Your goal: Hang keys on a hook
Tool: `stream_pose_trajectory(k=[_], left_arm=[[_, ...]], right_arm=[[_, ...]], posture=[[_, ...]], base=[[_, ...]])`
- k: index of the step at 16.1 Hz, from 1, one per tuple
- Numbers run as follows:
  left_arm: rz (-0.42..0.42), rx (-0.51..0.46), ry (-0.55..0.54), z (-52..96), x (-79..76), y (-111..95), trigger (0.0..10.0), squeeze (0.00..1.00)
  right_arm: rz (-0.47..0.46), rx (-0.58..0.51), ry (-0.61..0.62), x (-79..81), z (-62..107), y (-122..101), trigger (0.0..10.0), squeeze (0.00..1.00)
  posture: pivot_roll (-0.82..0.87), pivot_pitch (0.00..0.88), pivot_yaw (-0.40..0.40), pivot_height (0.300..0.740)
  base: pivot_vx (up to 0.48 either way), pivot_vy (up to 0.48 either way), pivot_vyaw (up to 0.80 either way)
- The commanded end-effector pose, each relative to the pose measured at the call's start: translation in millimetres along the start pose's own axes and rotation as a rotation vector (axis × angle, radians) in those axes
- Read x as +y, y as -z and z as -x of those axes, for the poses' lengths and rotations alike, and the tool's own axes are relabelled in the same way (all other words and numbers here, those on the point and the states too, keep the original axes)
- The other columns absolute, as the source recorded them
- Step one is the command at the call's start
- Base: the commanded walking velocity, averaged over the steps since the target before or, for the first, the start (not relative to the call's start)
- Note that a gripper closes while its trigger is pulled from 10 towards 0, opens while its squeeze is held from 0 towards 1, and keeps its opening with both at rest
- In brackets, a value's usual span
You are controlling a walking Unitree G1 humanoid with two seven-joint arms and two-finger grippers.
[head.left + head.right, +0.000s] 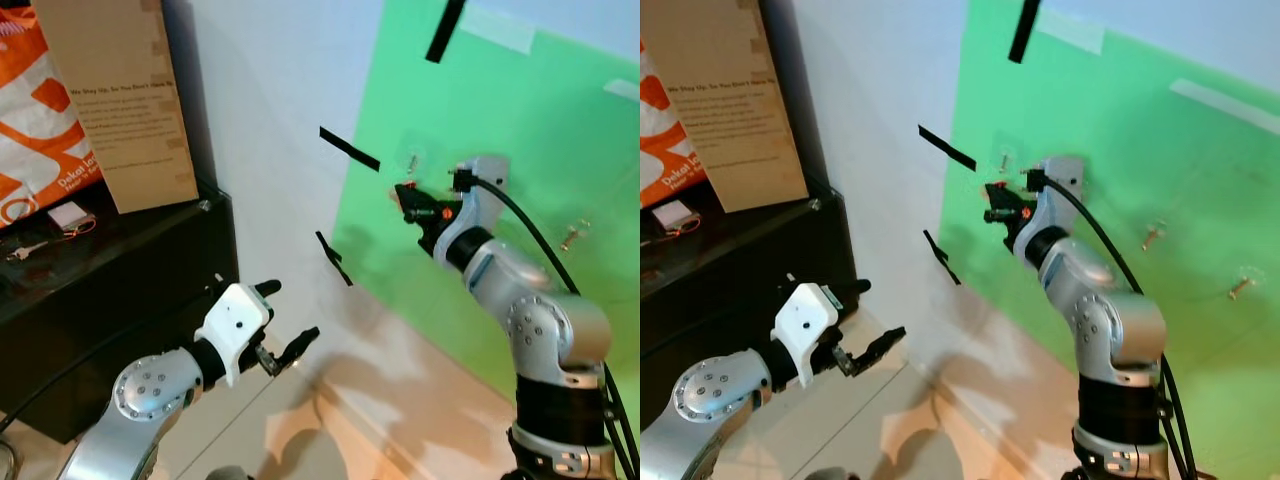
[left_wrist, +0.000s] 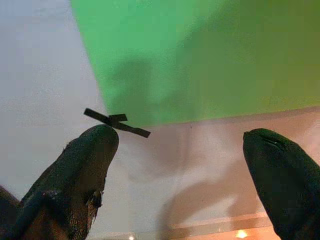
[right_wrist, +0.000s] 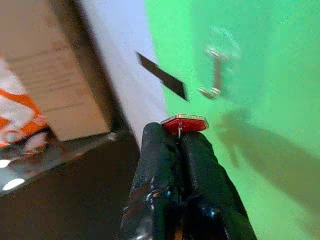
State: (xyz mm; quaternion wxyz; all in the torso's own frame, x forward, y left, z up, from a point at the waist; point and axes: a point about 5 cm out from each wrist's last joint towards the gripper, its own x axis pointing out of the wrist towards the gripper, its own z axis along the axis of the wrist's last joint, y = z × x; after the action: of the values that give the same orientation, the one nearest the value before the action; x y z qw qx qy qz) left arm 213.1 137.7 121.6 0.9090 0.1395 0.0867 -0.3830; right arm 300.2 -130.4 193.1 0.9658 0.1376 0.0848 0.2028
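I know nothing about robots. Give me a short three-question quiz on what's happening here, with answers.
1. True or false: the right hand is shut on a red key tag.
2. Which hand is open and holding nothing: A left, B right?
3. Fill in: the hook nearest the red key tag is fixed to the ____ board.

Key:
1. True. Its fingers are pressed together on the tag, close to the hook but not yet on it.
2. A. The left hand is low beside the black cabinet, fingers spread.
3. Green.
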Motion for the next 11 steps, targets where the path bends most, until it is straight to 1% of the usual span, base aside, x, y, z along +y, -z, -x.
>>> stream_pose_trajectory(k=[1,2,4,5,8,11], left_arm=[[-0.001,-0.012,0.021,-1.7,-3.0,-1.5,10.0,0.00],[0.006,-0.006,0.019,-1.7,-4.7,0.3,10.0,0.00],[0.005,-0.013,0.029,-3.1,-7.2,-1.7,10.0,0.00],[0.006,-0.014,0.018,-2.1,-4.7,-1.3,10.0,0.00],[0.005,-0.014,0.018,-2.0,-5.2,-1.6,10.0,0.00],[0.002,-0.013,0.015,-1.4,-5.1,-2.0,10.0,0.00]], right_arm=[[0.011,-0.018,-0.037,7.4,0.9,-4.1,10.0,0.00],[0.014,-0.012,-0.025,8.2,0.2,-2.0,10.0,0.00],[-0.002,-0.025,-0.028,8.6,1.0,-4.6,10.0,0.00],[-0.013,-0.037,-0.040,10.4,0.6,-6.6,10.0,0.00],[-0.011,-0.038,-0.049,11.3,0.5,-7.6,10.0,0.00],[-0.041,-0.073,0.048,0.9,-8.3,-13.3,10.0,0.00]], posture=[[0.01,0.000,-0.066,0.740],[0.01,0.000,-0.059,0.740],[0.01,0.000,-0.071,0.740],[0.01,0.000,-0.071,0.740],[0.01,0.000,-0.070,0.740],[0.02,0.000,-0.078,0.740]], base=[[0.000,0.000,0.00],[0.000,0.000,0.00],[0.000,0.000,0.00],[0.000,0.000,0.00],[0.000,0.000,0.00],[0.000,0.000,0.00]])
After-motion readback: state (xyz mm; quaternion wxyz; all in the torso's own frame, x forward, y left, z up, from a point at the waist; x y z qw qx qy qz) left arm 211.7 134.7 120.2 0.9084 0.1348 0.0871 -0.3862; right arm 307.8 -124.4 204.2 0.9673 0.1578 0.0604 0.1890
